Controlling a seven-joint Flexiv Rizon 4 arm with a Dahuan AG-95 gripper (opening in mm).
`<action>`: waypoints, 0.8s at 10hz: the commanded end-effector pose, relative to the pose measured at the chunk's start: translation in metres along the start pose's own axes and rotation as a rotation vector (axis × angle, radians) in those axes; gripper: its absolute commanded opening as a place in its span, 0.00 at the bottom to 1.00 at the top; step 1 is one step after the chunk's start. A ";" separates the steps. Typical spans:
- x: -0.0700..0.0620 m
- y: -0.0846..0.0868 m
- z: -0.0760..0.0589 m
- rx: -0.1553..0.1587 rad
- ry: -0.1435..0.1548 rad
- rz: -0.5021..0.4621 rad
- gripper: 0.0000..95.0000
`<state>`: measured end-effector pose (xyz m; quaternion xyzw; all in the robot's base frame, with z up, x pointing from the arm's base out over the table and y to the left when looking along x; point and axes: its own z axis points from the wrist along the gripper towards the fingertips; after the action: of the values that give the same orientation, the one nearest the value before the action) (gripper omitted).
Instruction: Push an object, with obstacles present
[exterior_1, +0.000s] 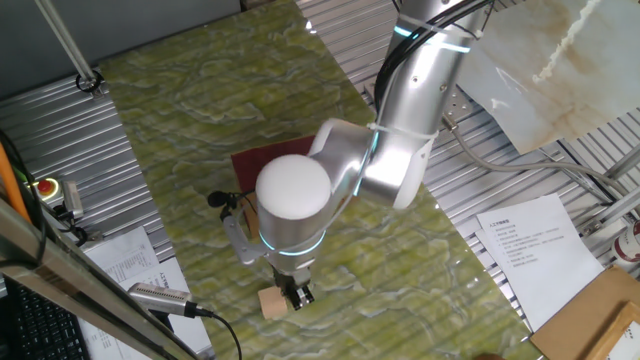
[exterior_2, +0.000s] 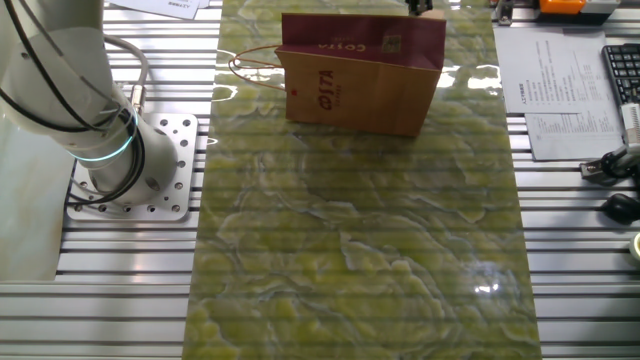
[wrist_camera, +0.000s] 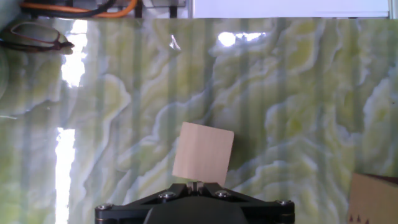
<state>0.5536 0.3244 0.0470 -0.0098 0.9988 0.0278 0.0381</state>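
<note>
The small wooden cube (exterior_1: 273, 302) lies on the green marbled surface (exterior_1: 200, 110), near its edge. The hand (exterior_1: 297, 294) stands just beside the cube and low over the surface. In the hand view the cube (wrist_camera: 203, 155) sits directly in front of the fingers, which look pressed together, with no gap between them. The brown Costa paper bag (exterior_2: 362, 73) lies on its side behind the arm, well apart from the cube.
</note>
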 end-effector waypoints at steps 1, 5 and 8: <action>0.000 -0.006 -0.002 0.004 -0.024 -0.010 0.00; -0.002 -0.019 -0.008 0.011 -0.078 -0.041 0.00; -0.002 -0.015 -0.010 -0.001 -0.049 -0.039 0.00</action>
<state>0.5546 0.3097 0.0584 -0.0330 0.9968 0.0268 0.0672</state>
